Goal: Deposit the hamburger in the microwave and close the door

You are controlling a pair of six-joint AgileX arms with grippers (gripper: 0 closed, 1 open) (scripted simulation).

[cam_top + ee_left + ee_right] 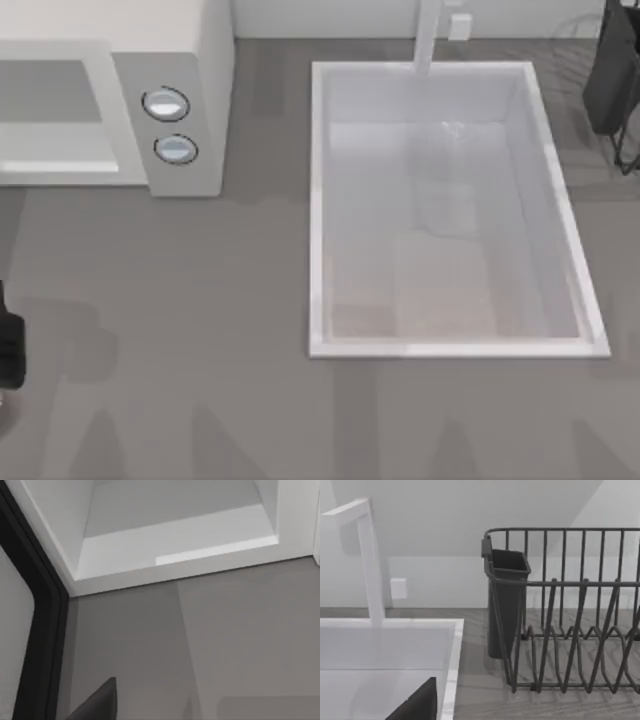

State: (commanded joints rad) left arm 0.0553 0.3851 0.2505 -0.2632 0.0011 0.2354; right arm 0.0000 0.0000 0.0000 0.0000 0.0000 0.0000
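Note:
The microwave [185, 60] stands at the back left of the table, off-white, with two round silver-blue knobs [165, 104] on its side panel. Its grey cavity [50, 110] is open to view, and it appears again in the left wrist view as a pale recess [175, 530]. Beside that recess runs a dark-edged grey panel [22, 645]; I cannot tell whether it is the door. The hamburger is out of view. My left arm [8, 350] sits at the table's left edge, in front of the microwave. My right arm [612, 70] is out of the top view.
A white sink basin [318, 200] with a white faucet [428, 40] takes up the middle and right of the table. A dark wire dish rack [570, 630] with a dark cup holder [507, 605] stands behind it at the right. Bare grey tabletop [180, 330] lies in front of the microwave.

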